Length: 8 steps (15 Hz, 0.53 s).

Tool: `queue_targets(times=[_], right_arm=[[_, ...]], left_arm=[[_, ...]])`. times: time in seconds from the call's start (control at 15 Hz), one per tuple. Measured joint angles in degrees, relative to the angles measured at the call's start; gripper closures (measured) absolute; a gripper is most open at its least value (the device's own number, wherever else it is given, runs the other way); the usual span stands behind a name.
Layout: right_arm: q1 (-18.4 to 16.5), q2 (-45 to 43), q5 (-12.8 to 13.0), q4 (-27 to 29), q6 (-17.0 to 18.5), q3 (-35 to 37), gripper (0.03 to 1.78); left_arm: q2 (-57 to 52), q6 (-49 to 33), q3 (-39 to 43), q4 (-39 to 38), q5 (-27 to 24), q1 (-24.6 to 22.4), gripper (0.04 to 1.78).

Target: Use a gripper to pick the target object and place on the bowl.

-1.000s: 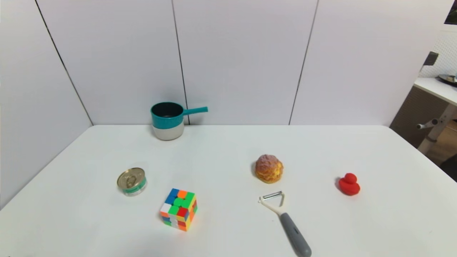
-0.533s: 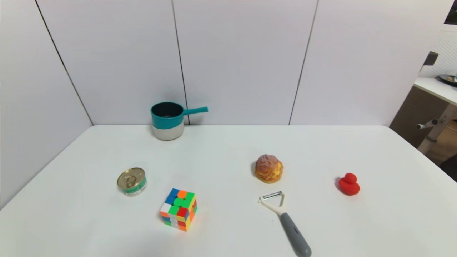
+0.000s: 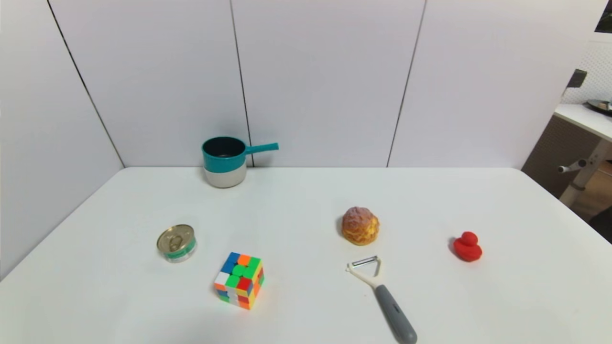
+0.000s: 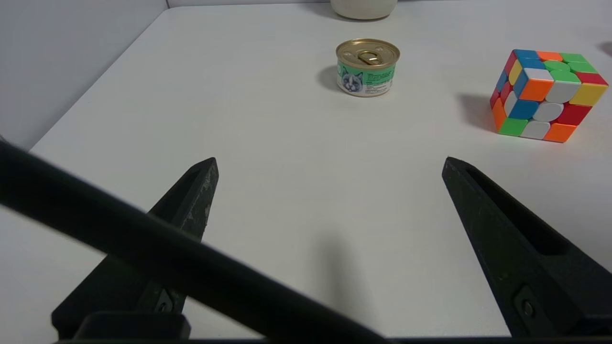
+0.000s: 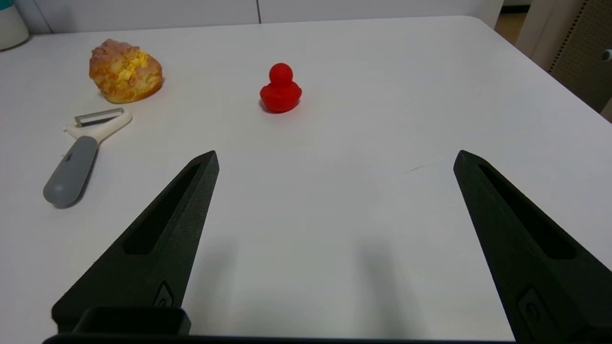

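Note:
The teal and off-white saucepan sits at the back left of the table, by the wall, its handle pointing right. The saucepan's lower part also shows at the far edge of the left wrist view [image 4: 363,8] and in the right wrist view [image 5: 10,28]. Neither arm shows in the head view. My left gripper [image 4: 330,162] is open and empty over the near left of the table. My right gripper [image 5: 335,157] is open and empty over the near right.
On the white table [image 3: 306,200] lie a tin can [image 3: 176,242], a colour cube [image 3: 240,280], a cream puff [image 3: 360,226], a peeler with a grey handle [image 3: 382,296] and a red toy duck [image 3: 467,246]. Grey walls stand behind and to the left.

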State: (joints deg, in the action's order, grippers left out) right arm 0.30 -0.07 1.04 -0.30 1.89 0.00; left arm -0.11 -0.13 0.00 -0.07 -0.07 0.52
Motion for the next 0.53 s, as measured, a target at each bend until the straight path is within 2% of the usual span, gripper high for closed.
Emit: queue_targets(times=[0.53], right_arm=[[0.02, 0.0, 0.11, -0.02, 0.0, 0.0, 0.11]], left_arm=[[0.0, -0.02, 0.0, 0.0, 0.0, 0.0, 0.13]])
